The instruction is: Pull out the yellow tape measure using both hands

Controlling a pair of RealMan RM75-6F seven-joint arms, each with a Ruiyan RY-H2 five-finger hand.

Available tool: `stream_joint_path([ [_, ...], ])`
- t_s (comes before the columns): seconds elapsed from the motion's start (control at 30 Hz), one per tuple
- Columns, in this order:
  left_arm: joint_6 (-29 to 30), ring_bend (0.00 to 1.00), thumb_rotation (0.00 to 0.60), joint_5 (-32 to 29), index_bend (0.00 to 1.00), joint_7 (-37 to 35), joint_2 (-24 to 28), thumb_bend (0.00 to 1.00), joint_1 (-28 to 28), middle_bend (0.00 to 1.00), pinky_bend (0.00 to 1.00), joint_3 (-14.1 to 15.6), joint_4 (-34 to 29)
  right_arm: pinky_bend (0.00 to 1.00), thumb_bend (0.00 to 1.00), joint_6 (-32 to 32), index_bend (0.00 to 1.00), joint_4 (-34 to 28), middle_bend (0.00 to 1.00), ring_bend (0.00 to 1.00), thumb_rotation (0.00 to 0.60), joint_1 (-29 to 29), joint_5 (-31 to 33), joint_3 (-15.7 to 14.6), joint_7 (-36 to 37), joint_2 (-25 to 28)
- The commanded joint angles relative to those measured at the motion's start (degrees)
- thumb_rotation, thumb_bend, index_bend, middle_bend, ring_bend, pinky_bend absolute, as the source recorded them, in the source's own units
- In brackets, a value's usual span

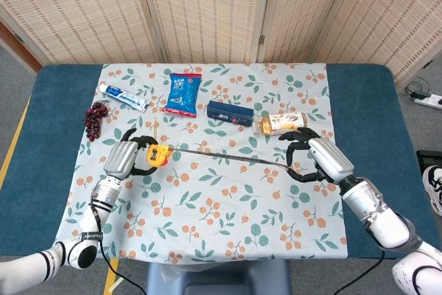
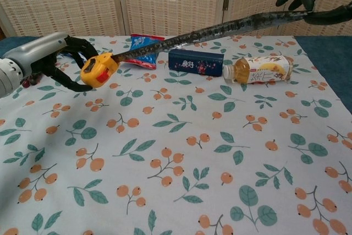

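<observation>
While gripped in the left hand [image 1: 124, 159], rounded yellow tape measure [image 2: 97, 70] with red button. Dark glossy blade [image 2: 220, 27], pinched by right hand [image 1: 316, 159]. No legible writing.

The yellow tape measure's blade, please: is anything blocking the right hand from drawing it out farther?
Nothing visible does. The right hand pinches the dark blade above the floral cloth; the left hand holds the yellow tape measure. The lying bottle sits behind the blade.

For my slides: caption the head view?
Left hand holds yellow tape measure; right hand pinches its extended blade above floral tablecloth.
</observation>
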Motion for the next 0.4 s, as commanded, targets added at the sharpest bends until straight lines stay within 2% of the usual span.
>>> stream_joint_path([
  [0.03,-0.7,0.4,0.6,1.4,0.58,-1.8,-0.6,0.59,-0.3,0.51,0.12,0.3,2.3,0.08,0.49,1.5,0.68,-0.1,0.26,0.22,0.6,-1.8,-2.1,-1.0,2.6,1.8],
  [0.4,-1.4,0.4,0.6,3.3,0.58,-4.1,-1.5,0.59,-0.4,0.51,0.12,0.9,6.3,0.08,0.49,4.5,0.68,0.7,0.27,0.22,0.6,-4.7,-5.6,-2.4,7.1,4.4],
])
